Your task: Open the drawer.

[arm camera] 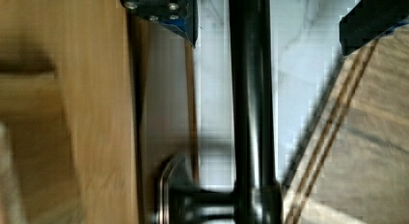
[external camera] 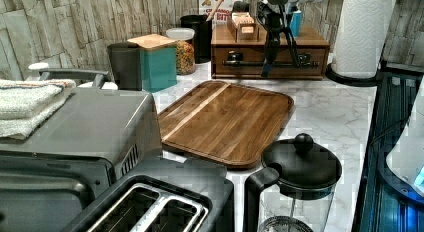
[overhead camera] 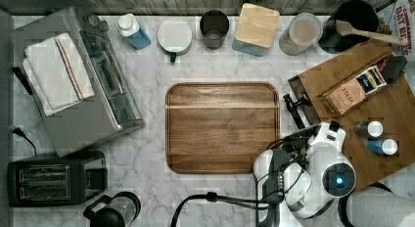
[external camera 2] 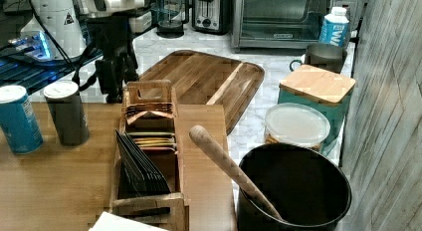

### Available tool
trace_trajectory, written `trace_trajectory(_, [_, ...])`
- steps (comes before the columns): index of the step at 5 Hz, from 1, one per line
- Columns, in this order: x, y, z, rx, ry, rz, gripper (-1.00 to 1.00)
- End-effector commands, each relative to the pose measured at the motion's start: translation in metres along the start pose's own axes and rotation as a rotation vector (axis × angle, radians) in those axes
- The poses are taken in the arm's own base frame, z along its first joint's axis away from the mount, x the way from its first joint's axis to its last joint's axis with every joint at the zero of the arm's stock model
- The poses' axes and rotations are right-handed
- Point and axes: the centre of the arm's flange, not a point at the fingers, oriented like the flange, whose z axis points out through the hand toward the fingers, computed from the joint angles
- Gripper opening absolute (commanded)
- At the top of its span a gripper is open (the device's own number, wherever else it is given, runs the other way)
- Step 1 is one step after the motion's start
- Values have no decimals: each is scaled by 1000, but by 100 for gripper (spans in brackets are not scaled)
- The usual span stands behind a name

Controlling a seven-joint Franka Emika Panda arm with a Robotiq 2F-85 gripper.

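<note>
I see the drawer (external camera: 270,57) shut in its wooden box at the desk's far end in the left view; my fingers (arm camera: 183,14) straddle its black bar handle (arm camera: 252,108), spread open; the bar runs crosswise between them.

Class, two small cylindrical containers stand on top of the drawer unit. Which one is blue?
The blue container, at the right view's far left; its neighbour, the dark container, stands nearer the tea-bag holder.

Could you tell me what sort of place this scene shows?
Most likely a kitchen counter: a marble-look worktop carries a toaster oven, a toaster, a cutting board and a French press.
</note>
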Motion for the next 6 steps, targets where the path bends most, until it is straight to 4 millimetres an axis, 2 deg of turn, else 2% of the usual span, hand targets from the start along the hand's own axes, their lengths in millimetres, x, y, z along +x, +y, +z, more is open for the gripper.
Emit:
trace_trajectory(1, [27,4,-14,-14,38,-82,100])
trace_trajectory(3, [41,-9,-18,110,-46,-116,100])
trace_trajectory(4, [44,-27,-23,175,-79,-138,100])
trace_trajectory(5, [38,-62,-24,165,-51,-129,100])
trace_trajectory(6, [33,-110,-28,175,-55,-97,100])
